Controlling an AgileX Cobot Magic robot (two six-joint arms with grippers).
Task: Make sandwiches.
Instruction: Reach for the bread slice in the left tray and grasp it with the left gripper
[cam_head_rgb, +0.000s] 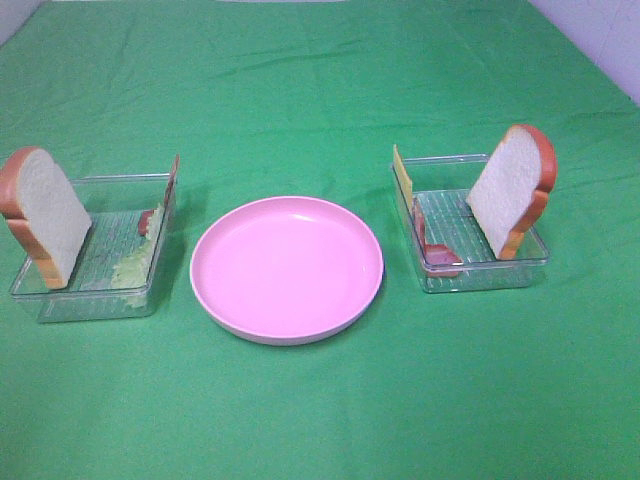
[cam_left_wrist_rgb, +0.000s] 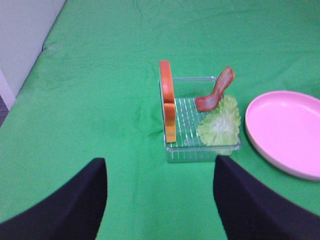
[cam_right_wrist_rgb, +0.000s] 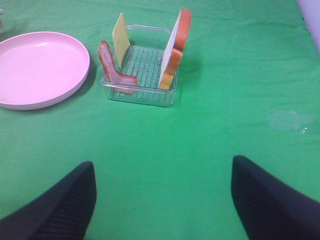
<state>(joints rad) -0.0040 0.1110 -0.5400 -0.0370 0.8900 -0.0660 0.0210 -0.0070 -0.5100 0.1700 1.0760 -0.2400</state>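
Observation:
No stacked sandwich is in view; the parts stand apart in two clear trays. The left tray (cam_head_rgb: 60, 300) (cam_left_wrist_rgb: 202, 150) holds an upright bread slice (cam_head_rgb: 45, 215) (cam_left_wrist_rgb: 167, 100), a lettuce leaf (cam_head_rgb: 130, 265) (cam_left_wrist_rgb: 220, 122) and a bacon strip (cam_head_rgb: 150, 220) (cam_left_wrist_rgb: 216, 92). The right tray (cam_head_rgb: 485, 275) (cam_right_wrist_rgb: 140, 95) holds an upright bread slice (cam_head_rgb: 512, 190) (cam_right_wrist_rgb: 177, 47), a cheese square (cam_head_rgb: 402, 175) (cam_right_wrist_rgb: 120, 37) and a bacon strip (cam_head_rgb: 435, 250) (cam_right_wrist_rgb: 112, 67). My left gripper (cam_left_wrist_rgb: 160, 200) and right gripper (cam_right_wrist_rgb: 162, 200) are open and empty, each short of its tray. Neither shows in the exterior high view.
A round pink plate (cam_head_rgb: 287, 268) (cam_left_wrist_rgb: 285, 132) (cam_right_wrist_rgb: 40, 67) lies empty between the two trays on the green cloth (cam_head_rgb: 320, 90). A white wall edge (cam_left_wrist_rgb: 20, 40) borders the cloth on the left arm's side.

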